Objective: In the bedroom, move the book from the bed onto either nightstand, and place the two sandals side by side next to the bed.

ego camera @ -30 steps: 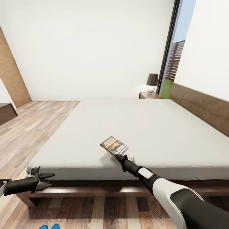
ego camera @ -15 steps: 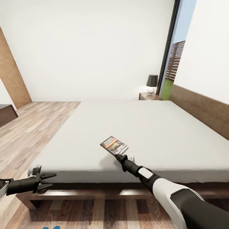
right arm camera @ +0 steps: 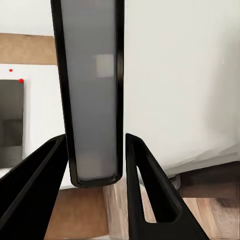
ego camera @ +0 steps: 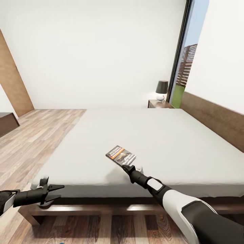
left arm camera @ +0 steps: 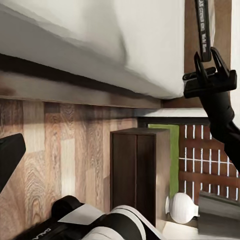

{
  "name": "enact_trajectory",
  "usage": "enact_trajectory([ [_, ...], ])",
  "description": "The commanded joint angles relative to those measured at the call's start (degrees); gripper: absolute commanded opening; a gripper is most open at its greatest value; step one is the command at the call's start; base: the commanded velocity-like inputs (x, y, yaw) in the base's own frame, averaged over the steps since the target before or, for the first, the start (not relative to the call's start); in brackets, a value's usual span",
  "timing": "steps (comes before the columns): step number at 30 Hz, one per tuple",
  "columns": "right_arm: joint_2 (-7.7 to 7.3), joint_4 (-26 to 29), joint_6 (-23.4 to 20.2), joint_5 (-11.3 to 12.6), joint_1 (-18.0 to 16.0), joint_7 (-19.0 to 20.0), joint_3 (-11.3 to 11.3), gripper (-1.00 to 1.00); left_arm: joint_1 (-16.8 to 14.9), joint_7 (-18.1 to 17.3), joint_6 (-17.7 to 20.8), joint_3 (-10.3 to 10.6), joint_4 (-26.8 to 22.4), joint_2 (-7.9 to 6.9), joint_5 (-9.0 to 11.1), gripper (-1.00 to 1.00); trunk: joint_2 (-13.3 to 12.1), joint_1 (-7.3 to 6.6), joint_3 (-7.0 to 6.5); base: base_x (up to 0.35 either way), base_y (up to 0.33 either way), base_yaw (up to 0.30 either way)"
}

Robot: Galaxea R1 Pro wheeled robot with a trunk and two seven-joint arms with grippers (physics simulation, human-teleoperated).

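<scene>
The left gripper [ego camera: 56, 191] hangs low at the near left, by the corner of the bed [ego camera: 189, 142], its fingers spread with nothing between them. The right gripper [ego camera: 126, 166] reaches over the near edge of the mattress and pinches the near corner of the book [ego camera: 121, 155], which is held up above the bed. Far back, the nightstand [ego camera: 158, 103] holds a lamp [ego camera: 161, 90].

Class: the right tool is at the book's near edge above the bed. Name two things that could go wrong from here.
1. The right tool meets only the near edge of the book; so shallow a grip could let the thin paperback tilt or slip out when carried.
2. The nightstand stands beyond the far corner of the bed, with a lamp on it, which the book might bump on placement.
</scene>
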State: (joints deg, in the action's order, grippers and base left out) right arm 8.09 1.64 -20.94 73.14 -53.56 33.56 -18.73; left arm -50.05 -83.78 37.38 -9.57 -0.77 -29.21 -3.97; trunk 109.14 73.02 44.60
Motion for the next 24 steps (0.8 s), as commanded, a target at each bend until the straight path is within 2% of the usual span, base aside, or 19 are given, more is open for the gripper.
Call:
enact_trajectory([
  [1, 0.00, 0.0, -0.2, 0.7, 0.0, 0.1, -1.7, -1.00, 0.0, -0.3, 0.5, -0.3, 0.0, 0.30, -0.4, 1.00, -0.4, -0.23, -0.13, 0.000, 0.000, 0.000],
  [8, 0.00, 0.0, -0.2, 0.9, 0.0, 0.1, -4.9, -1.00, 0.0, -0.2, 0.3, -0.3, 0.0, 1.82, -0.4, 1.00, -3.2, -1.77, -1.39, 0.000, 0.000, 0.000],
  [24, 0.00, 0.0, -0.2, 0.8, 0.0, 0.1, -5.7, -1.00, 0.0, -0.3, 0.2, -0.3, 0.0, 2.40, -0.5, 1.00, -9.6, -5.28, -4.26, 0.000, 0.000, 0.000],
])
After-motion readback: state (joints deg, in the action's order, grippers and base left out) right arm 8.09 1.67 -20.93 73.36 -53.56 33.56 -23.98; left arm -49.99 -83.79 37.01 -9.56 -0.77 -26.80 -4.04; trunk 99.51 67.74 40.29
